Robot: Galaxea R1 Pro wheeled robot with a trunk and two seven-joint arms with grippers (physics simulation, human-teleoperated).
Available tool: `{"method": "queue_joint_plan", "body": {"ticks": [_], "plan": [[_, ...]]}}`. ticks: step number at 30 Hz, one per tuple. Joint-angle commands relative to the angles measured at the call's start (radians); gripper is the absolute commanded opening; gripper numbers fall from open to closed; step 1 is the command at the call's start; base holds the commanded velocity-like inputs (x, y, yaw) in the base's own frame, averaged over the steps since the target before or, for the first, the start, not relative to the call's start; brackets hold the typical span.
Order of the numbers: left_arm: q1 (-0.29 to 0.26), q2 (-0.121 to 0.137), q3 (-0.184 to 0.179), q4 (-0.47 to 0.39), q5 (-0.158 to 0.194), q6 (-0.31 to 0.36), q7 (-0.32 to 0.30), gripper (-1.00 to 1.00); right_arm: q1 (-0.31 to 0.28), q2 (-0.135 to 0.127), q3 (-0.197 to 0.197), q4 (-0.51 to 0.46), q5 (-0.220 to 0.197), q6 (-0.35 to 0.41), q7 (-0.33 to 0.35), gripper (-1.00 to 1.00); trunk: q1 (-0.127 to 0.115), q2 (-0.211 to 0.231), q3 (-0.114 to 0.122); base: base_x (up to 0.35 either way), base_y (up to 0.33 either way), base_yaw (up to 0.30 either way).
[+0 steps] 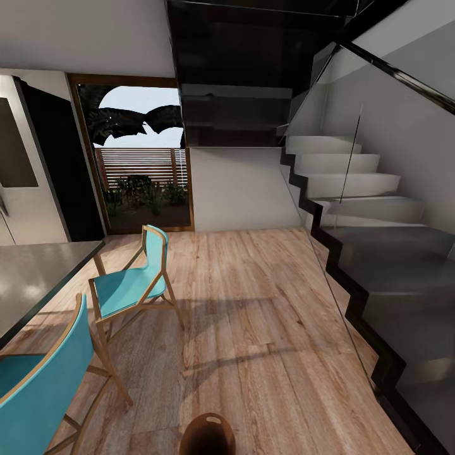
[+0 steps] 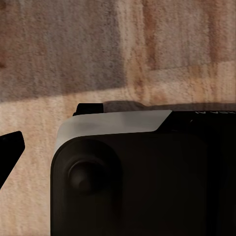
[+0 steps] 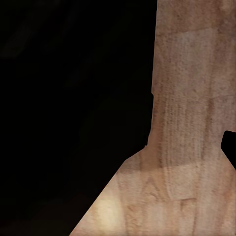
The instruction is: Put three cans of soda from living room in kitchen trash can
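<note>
Left claw: one dark fingertip point(image 2: 11, 147) shows over the wood floor point(image 2: 59, 54); released or clenched, I cannot tell, likewise the right. The trash can point(image 1: 207, 435) stands on open floor, turquoise chairs point(image 1: 129, 287) and table point(image 1: 38, 278) leftward, staircase point(image 1: 373, 253) rightward.

soft daylight from glass door point(image 1: 146, 158), long chair shadows

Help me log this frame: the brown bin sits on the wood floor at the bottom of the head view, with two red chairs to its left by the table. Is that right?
Not quite. The chairs are turquoise with light wood frames, not red, as the head view shows. The rest holds: the brown bin is on the wood floor at the bottom edge, with both chairs to its left by the table.
</note>
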Motion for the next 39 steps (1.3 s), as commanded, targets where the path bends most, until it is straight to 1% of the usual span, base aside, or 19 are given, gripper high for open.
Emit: {"method": "queue_joint_plan", "body": {"ticks": [1, 39], "plan": [[0.000, 0.000, 0.000, 0.000, 0.000, 0.000, 0.000, 1.00, 0.000, 0.000, 0.000, 0.000, 0.000, 0.000, 0.000, 1.00, 0.000, 0.000, 0.000, 0.000, 0.000, 0.000], [0.000, 0.000, 0.000, 0.000, 0.000, 0.000, 0.000, 1.00, 0.000, 0.000, 0.000, 0.000, 0.000, 0.000, 0.000, 1.00, 0.000, 0.000, 0.000, 0.000, 0.000, 0.000]]}}
